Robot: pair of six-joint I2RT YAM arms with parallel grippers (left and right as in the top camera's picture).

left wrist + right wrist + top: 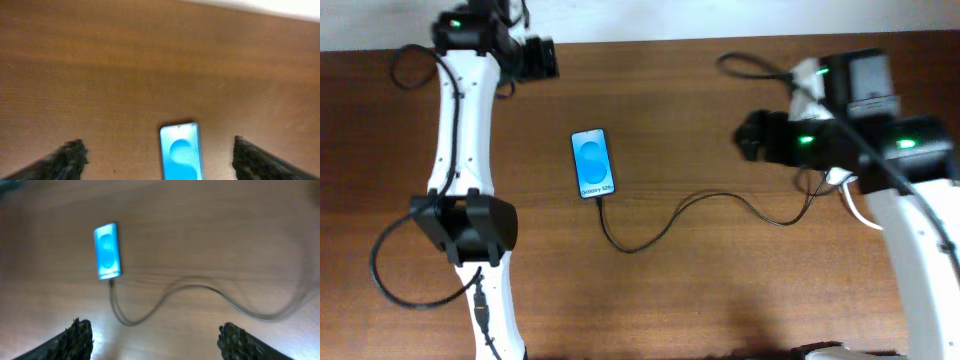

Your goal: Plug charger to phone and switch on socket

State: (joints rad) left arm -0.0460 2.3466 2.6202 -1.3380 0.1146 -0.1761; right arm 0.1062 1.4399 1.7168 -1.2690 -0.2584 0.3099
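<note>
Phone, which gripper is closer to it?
Left. The left gripper is just beyond the phone's top end. The right gripper is farther away, off to the phone's side.

One phone (593, 163), one charger (700, 205), two claws: left claw (157, 149), right claw (155, 332); seemingly one socket (837, 180), largely hidden.

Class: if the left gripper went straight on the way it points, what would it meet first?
Probably the phone, seen between its fingers in the wrist view; depth is unclear, so maybe the table.
</note>
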